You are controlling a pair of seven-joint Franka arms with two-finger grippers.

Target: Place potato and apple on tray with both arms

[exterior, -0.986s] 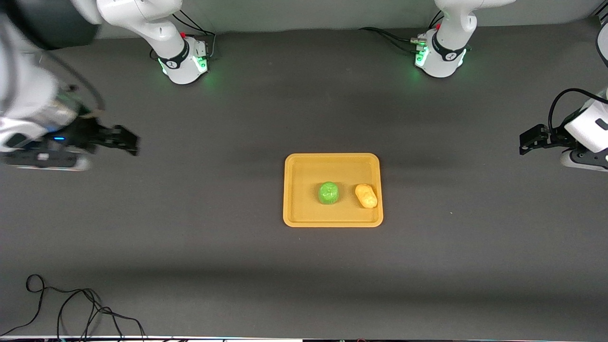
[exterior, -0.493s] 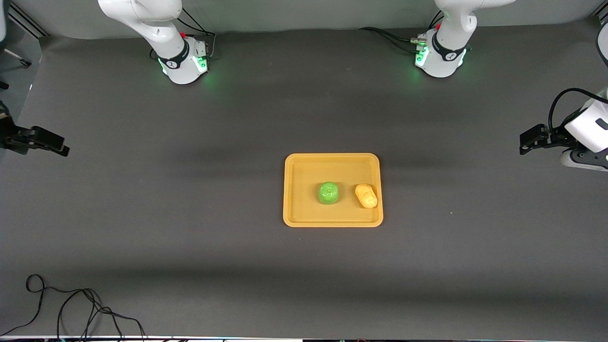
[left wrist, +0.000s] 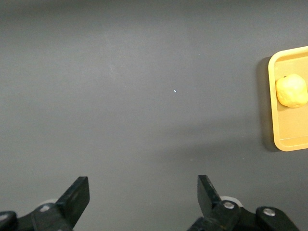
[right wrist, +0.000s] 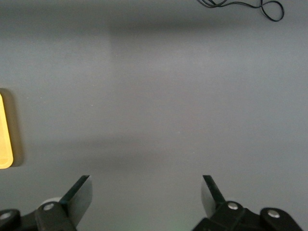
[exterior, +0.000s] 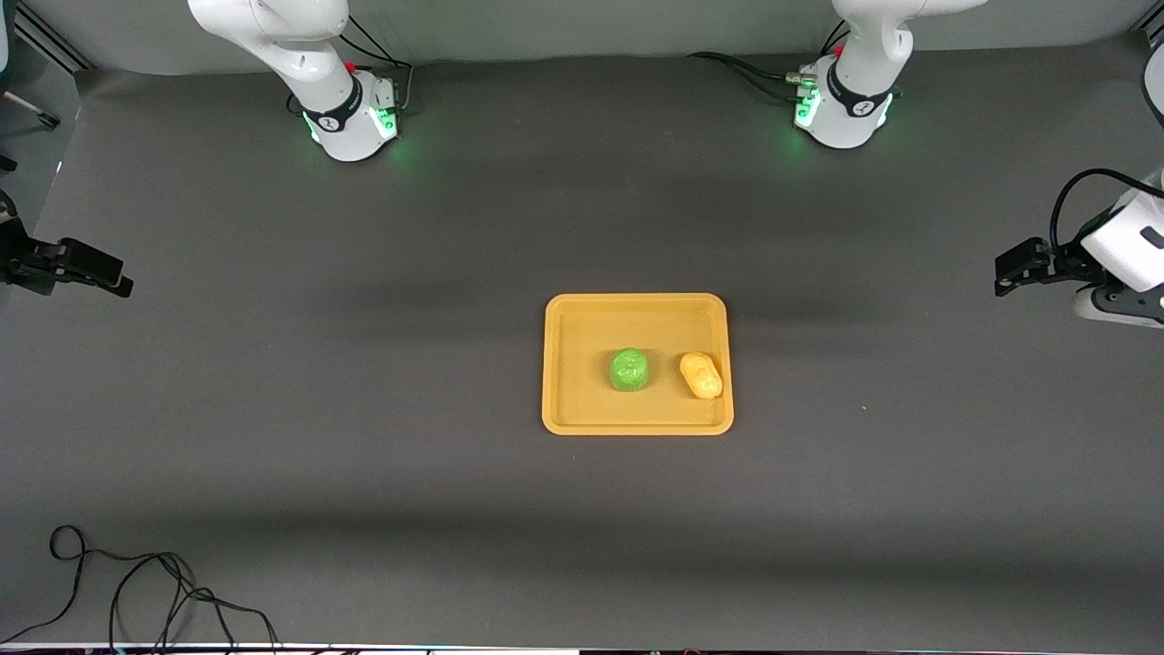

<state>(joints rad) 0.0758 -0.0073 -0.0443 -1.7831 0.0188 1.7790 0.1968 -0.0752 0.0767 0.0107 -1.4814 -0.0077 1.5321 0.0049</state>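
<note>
Potato (exterior: pixel 701 375) and apple (exterior: pixel 628 369) both lie on the tray (exterior: pixel 637 420), which sits flat on the dark table (exterior: pixel 364 409) a little right of the middle of the front frame. The apple is near the tray's middle. The potato lies just beside it, toward the left arm's end of the table, close to the tray's rim on that side. The two are apart, not touching.

At the right edge of the front frame, level with the space just above the tray, the left gripper (exterior: pixel 1017 266) hangs over bare table, well apart from the tray. In the left wrist frame its two fingers (left wrist: pixel 77 196) stand wide apart at the bottom edge with nothing between them. That frame also shows the potato (left wrist: pixel 291 91) on a corner of the tray (left wrist: pixel 279 139) at its right edge.

At the left edge of the front frame, at about the same height, the right gripper (exterior: pixel 86 268) hangs over the table's edge at the right arm's end, also well apart from the tray. Its fingers (right wrist: pixel 79 195) are spread wide in the right wrist frame and hold nothing. A sliver of the tray (right wrist: pixel 5 144) shows at that frame's left edge, and a loop of black cable (right wrist: pixel 250 6) at its upper right.

The same black cable (exterior: pixel 136 582) lies coiled on the table in the lower left corner of the front frame. The two green-lit bases (exterior: pixel 355 123) stand along the top.
</note>
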